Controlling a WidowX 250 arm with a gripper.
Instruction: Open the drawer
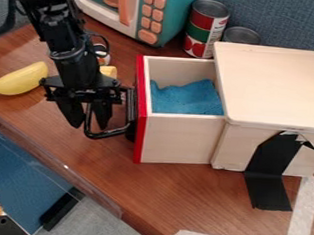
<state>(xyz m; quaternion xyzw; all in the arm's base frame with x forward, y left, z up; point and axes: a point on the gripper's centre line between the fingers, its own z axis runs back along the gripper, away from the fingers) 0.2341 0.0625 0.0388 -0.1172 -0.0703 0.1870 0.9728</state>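
Note:
The gripper [90,125] hangs at the left of the drawer, fingers pointing down and spread apart, with the outer part of the black handle [106,134] between them. That handle juts left from the drawer's red front [140,118]. The wooden drawer [181,138] is pulled well out to the left of its box [275,86], and a blue cloth [188,97] lies inside it. I cannot tell whether either finger touches the handle.
A toy microwave [149,14] stands at the back, with a red-and-green can [206,30] and another can [241,35] beside it. A yellow toy banana [21,78] lies left of the arm. Black tape [268,181] holds the box. The table's edge [69,172] runs along the lower left.

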